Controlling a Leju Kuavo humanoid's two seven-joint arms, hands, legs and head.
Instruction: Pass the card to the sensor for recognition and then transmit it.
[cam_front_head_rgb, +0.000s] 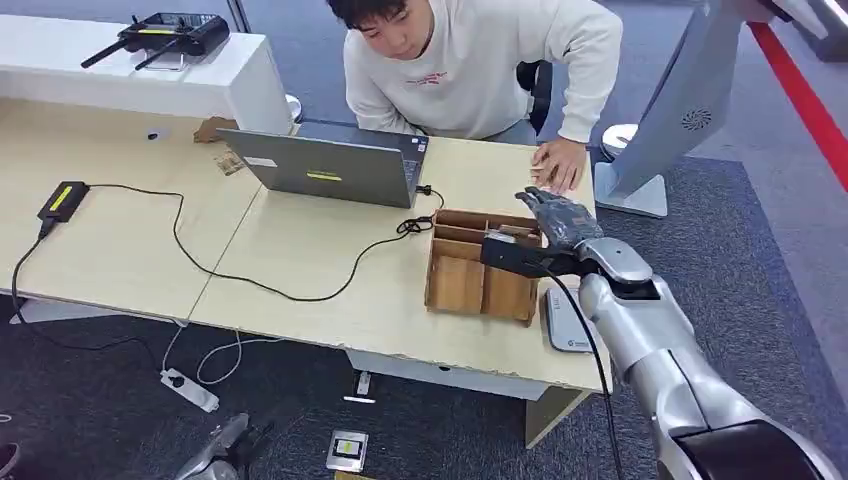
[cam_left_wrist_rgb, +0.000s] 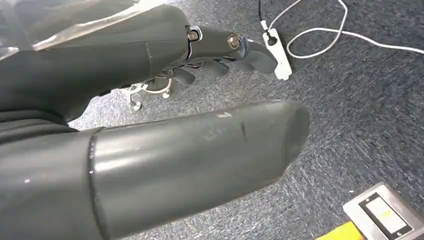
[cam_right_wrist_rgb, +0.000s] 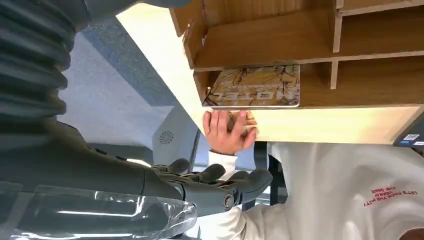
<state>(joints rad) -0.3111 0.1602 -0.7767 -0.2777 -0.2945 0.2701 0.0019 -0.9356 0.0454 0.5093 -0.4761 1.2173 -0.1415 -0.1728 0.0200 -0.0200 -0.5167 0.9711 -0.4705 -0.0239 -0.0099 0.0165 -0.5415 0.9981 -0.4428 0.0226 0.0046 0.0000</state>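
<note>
A brown patterned card (cam_right_wrist_rgb: 255, 86) printed "HOTEL" lies flat in a compartment of the wooden divided box (cam_front_head_rgb: 470, 285), at the box's corner nearest the person. My right hand (cam_front_head_rgb: 555, 215) hovers over that far right corner of the box, its fingers (cam_right_wrist_rgb: 220, 179) stretched out and apart with nothing in them, clear of the card. A flat grey-white sensor pad (cam_front_head_rgb: 566, 322) lies on the table right of the box, partly under my forearm. My left hand (cam_left_wrist_rgb: 225, 50) hangs low beside the table over the carpet and holds nothing.
A person in a white sweatshirt leans over the table's far side, one hand (cam_front_head_rgb: 558, 165) flat on the table just beyond the box. A grey laptop (cam_front_head_rgb: 330, 165) and black cables lie to the left. A monitor stand (cam_front_head_rgb: 630, 190) is at the right.
</note>
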